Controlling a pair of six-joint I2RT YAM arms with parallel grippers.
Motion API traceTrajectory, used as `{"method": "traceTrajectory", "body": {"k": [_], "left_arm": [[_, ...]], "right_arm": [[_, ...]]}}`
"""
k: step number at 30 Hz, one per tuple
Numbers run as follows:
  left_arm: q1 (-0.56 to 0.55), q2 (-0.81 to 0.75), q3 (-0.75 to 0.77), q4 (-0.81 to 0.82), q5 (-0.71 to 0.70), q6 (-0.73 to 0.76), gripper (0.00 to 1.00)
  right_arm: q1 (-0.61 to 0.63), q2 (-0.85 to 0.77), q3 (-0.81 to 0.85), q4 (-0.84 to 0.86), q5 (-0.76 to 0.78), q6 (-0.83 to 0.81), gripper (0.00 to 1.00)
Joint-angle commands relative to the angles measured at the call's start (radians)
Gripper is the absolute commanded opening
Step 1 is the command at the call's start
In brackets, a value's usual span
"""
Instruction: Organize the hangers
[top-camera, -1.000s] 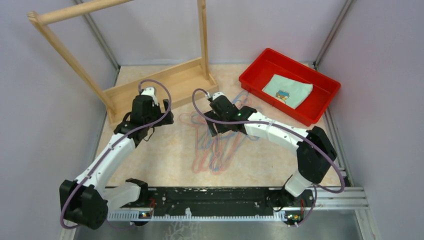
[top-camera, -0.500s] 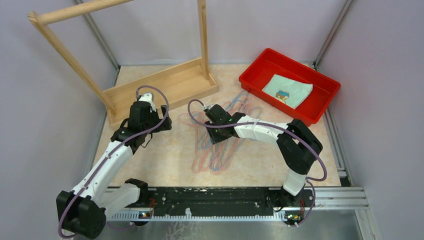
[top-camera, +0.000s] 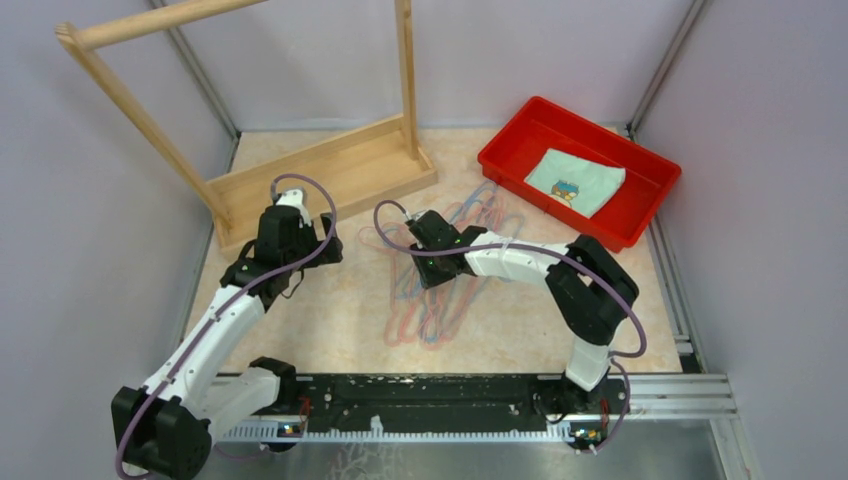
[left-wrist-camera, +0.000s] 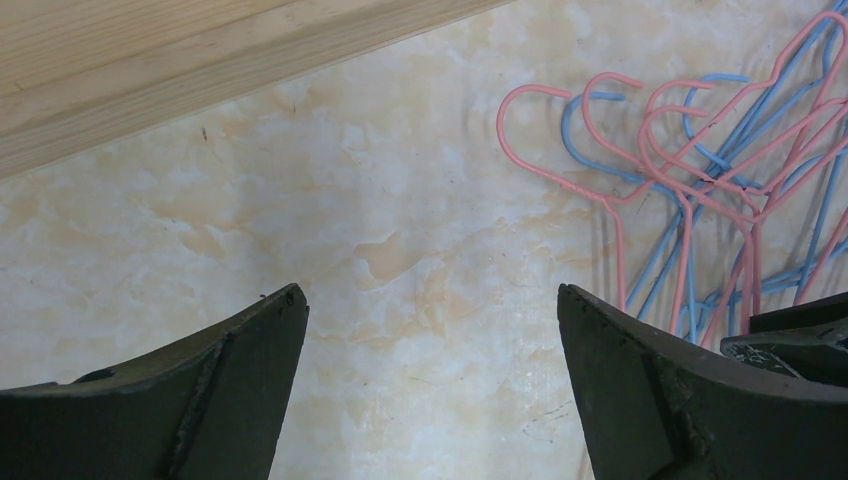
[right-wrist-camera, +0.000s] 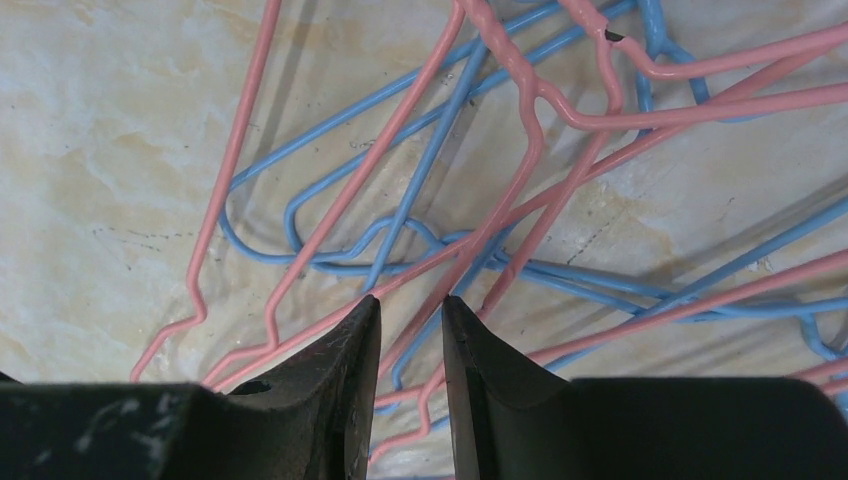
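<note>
**A:** What is the right end effector (right-wrist-camera: 411, 300) doing?

**B:** It is pressing down into the pile with its fingers drawn in to a narrow slit. Pink and blue strands are running through that slit, but I cannot tell whether they are pinched yet.

**A:** And what is directly around it?

**B:** The thin pink and light blue wire clothes hangers (top-camera: 430, 315) are lying tangled flat on the marbled beige surface (left-wrist-camera: 400, 200). They are spreading ahead of the fingertips and to both sides, with one twisted pink neck (right-wrist-camera: 500, 45) just beyond the tips.

**A:** How are they going to handle?

**B:** I am expecting them to be light, springy and smooth-coated, so a single strand may slip or swivel in the grip. They are also crossing over each other, so lifting one is likely to drag its neighbours along. I am judging the neck, just under the hook, to be the best place to take hold.

**A:** And the left end effector (left-wrist-camera: 430, 290)?

**B:** It is hovering spread wide over bare surface and holding nothing. The hooks are sitting off to its right, and the pale wooden garment rack (top-camera: 330, 165) is standing just beyond its tips.
</note>
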Motion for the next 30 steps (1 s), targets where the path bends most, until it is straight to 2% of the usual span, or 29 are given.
{"method": "traceTrajectory", "body": {"k": [1,7,8,10,15,18,24,30], "left_arm": [[-0.001,-0.009,-0.006,-0.009,0.000,-0.006,1.00],[-0.001,-0.006,-0.001,-0.010,0.002,-0.001,1.00],[-0.001,-0.005,-0.002,-0.010,0.002,-0.001,1.00],[-0.001,-0.002,0.001,-0.009,0.000,-0.001,1.00],[-0.001,0.000,0.016,-0.004,-0.006,0.002,1.00],[-0.001,0.002,0.027,-0.004,-0.006,0.003,1.00],[-0.001,-0.010,0.040,0.005,-0.017,-0.001,1.00],[0.000,-0.014,0.053,0.001,-0.039,-0.013,1.00]], "right_arm": [[0.009,0.028,0.003,0.033,0.004,0.011,0.30],[0.009,0.056,0.002,0.038,0.004,0.016,0.30],[0.010,0.057,0.003,0.037,0.002,0.017,0.26],[0.009,0.052,0.014,0.022,0.006,0.017,0.00],[0.009,-0.026,0.061,-0.069,0.025,0.000,0.00],[0.009,-0.096,0.109,-0.179,0.027,-0.021,0.00],[0.008,-0.321,0.144,-0.309,0.112,-0.028,0.00],[0.002,-0.385,0.262,-0.408,0.128,-0.058,0.00]]}}
